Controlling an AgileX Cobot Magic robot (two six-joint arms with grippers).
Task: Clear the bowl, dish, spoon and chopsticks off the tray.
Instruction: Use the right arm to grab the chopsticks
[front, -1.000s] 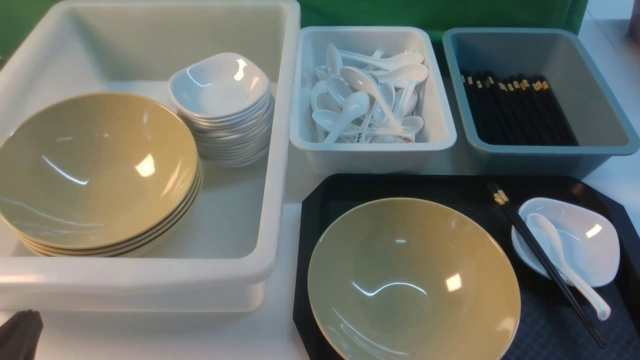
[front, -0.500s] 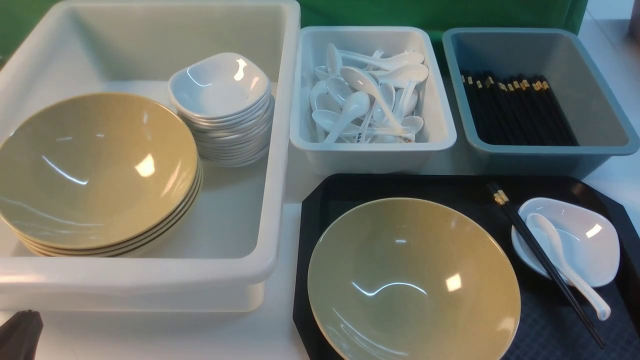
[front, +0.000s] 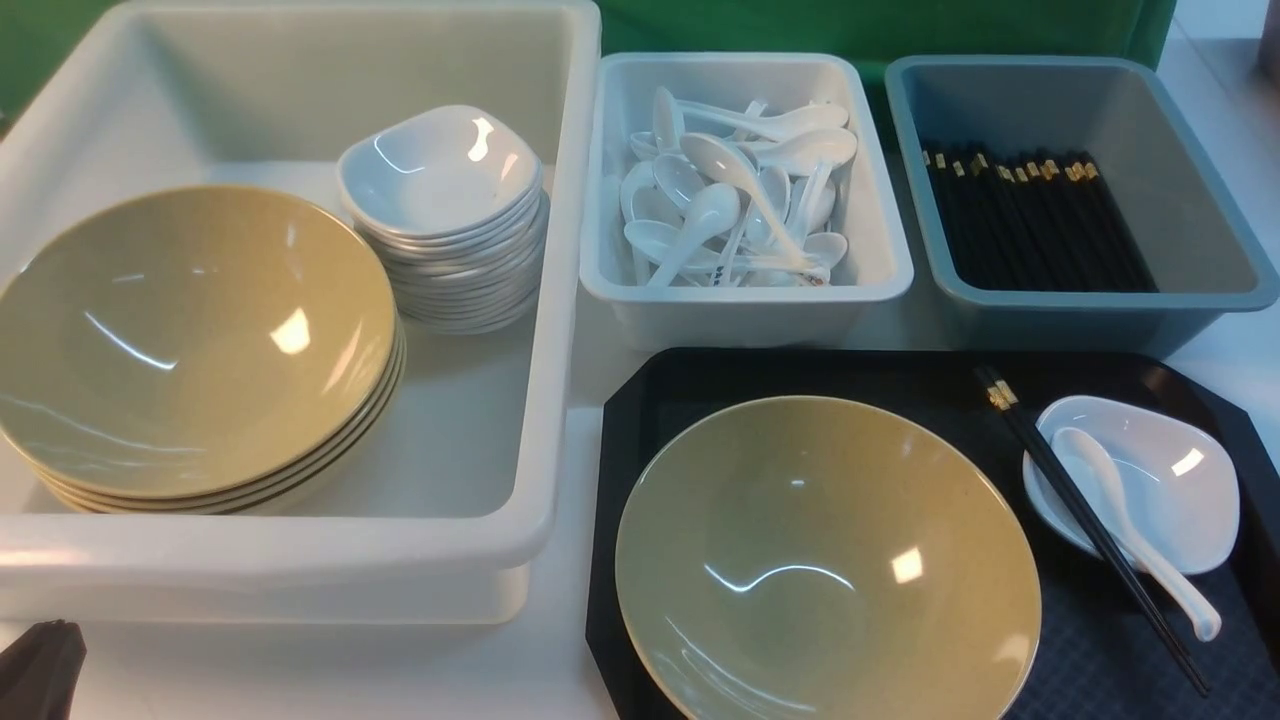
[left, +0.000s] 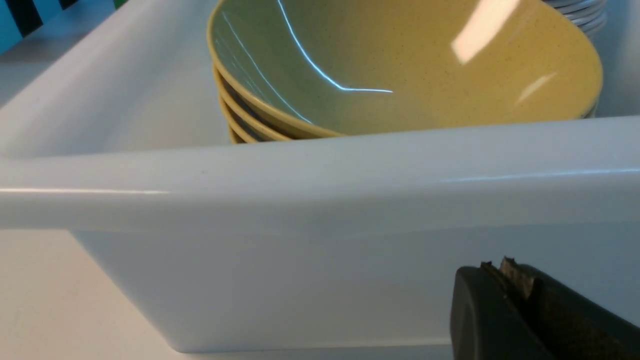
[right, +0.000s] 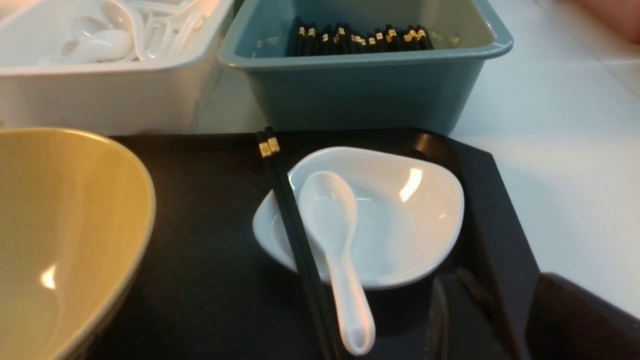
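Clearly nothing is off the tray (front: 800, 372) yet: the bowl (front: 828, 560) sits on its left half, the dish (front: 1170, 480) at right, with the spoon (front: 1120, 510) lying in it and the chopsticks (front: 1090, 530) across its rim. Outside the white tub (left: 300, 200) the left gripper (left: 500, 270) is pressed together; the right gripper (right: 497, 280) hangs spread and empty near the dish. Best pinch both chopsticks together, lifting straight so the spoon is not knocked

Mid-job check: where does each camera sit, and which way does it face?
Front: between the arms, looking forward over tray and bowl; left gripper tip low left.
Left wrist: low, facing large white tub's wall, stacked bowls beyond; left gripper shut.
Right wrist: above tray, facing dish, spoon, chopsticks; right gripper open.
Shared: front and right wrist both show the dish.
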